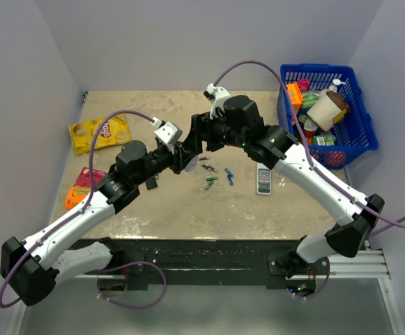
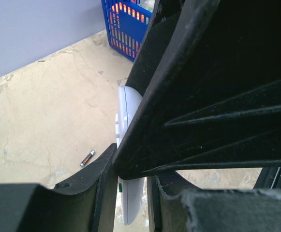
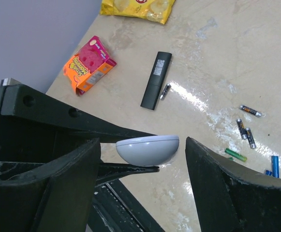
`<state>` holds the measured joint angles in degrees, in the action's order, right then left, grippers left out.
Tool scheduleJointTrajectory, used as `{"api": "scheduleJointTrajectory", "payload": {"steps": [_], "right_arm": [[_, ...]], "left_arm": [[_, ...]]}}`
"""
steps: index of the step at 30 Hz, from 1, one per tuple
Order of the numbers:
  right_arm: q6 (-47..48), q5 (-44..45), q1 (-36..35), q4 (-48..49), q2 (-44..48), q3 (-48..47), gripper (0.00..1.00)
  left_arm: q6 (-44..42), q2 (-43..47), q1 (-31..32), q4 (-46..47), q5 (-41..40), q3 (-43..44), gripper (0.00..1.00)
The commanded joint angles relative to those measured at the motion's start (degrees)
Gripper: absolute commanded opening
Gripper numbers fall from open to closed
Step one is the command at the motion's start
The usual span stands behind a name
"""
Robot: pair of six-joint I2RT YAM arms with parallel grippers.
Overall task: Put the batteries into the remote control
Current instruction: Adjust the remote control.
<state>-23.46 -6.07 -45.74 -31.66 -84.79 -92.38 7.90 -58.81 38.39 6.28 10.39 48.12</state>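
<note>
Above table (image 1: 181,206) centre | white round-ended remote (image 3: 147,149) | left fingers (image 2: 106,189) clamp it | right fingers (image 3: 227,188) spread

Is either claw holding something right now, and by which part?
The left gripper pinches the white remote control by its front and back faces, toward one end. The right gripper is open around the remote's free rounded end, not touching it.

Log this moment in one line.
left hand: shut on remote | right hand: open around remote end | green batteries: on table, not loaded
</note>
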Motion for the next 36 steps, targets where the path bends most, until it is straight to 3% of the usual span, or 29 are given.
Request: {"api": "scheduleJointTrajectory", "payload": {"steps": [1, 11, 15, 18, 19, 22, 23, 24, 25, 28, 36], "right_arm": [[-0.35, -0.44, -0.14, -1.03, -0.11, 0.18, 0.72], [-1.06, 2.20, -0.14, 9.75, 2.88, 7.64, 0.61], [-1.23, 0.62, -0.14, 11.18, 2.97, 8.97, 0.51], [-1.06, -0.09, -0.14, 12.41, 3.32, 9.85, 0.33], [-1.06, -0.09, -0.14, 12.67, 3.49, 10.02, 0.20], [-0.71, 0.44, -0.14, 13.99, 4.72, 10.38, 0.05], [-0.45, 0.70, -0.14, 14.52, 5.33, 10.20, 0.00], [-0.36, 1.23, -0.14, 14.70, 5.69, 10.11, 0.00], [-0.18, 1.67, -0.14, 14.87, 6.04, 10.03, 0.00], [-0.18, 2.72, -0.14, 15.14, 6.92, 9.41, 0.00], [-0.62, 2.29, -0.14, 14.43, 7.45, 7.13, 0.00]], "left_arm": [[0.10, 1.68, 0.19, 4.61, -0.64, 1.28, 0.11], [2.56, 2.03, 0.19, 6.90, 0.15, 0.22, 0.10], [3.35, 2.12, 0.19, 7.51, 0.15, -0.13, 0.10], [3.26, 2.38, 0.19, 7.52, -0.28, -0.22, 0.10], [3.26, 2.55, 0.19, 7.51, -0.63, -0.22, 0.10], [2.82, 3.08, 0.19, 7.17, -1.42, -0.57, 0.29], [2.65, 3.26, 0.19, 6.99, -1.52, -0.92, 0.39], [2.21, 3.52, 0.19, 6.99, -1.86, -1.01, 0.45], [1.86, 4.04, 0.19, 6.55, -2.56, -1.18, 0.57], [0.89, 4.92, 0.19, 5.85, -3.62, -1.97, 0.71], [-3.24, 5.81, 0.28, 6.46, -2.66, -6.37, 0.75]]}}
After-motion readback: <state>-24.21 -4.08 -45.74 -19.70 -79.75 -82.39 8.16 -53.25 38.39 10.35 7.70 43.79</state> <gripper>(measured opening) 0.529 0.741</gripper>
